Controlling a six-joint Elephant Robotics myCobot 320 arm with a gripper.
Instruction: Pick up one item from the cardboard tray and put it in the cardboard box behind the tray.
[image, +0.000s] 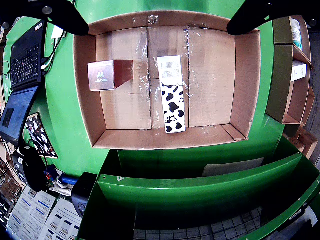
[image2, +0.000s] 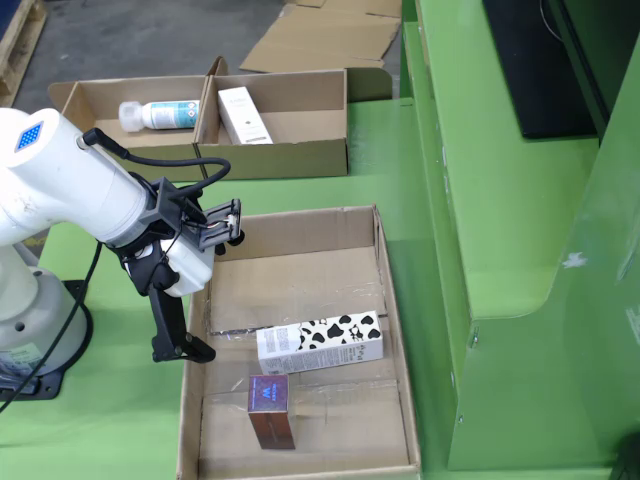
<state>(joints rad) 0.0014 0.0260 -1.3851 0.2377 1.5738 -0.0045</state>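
Fingers spread wide, nothing between them: two dark fingertips (image: 60, 17) in the upper corners of the wrist view, one left, one right, straddling the whole tray below. Gripper (image2: 190, 290) at centre-left of the fixed view, hanging over the tray's left wall, above the floor and touching nothing. Looks like a survey pose before choosing a target, judging by the height and the wide spread.

Cardboard tray (image2: 395, 330) fills the lower middle of the fixed view, open top, tape strips across the floor. Cow-print carton (image2: 320, 343) lying flat near tray centre, long side exposed, so probably the easier grab. Maroon box (image2: 271, 410) just below it in the fixed view, standing on end, slightly apart from the carton.

Cardboard box (image2: 290, 155) at upper left of the fixed view, beyond the tray, two compartments: white bottle (image2: 160, 113) in the left, white carton (image2: 243, 113) in the right. Nothing picked up yet.
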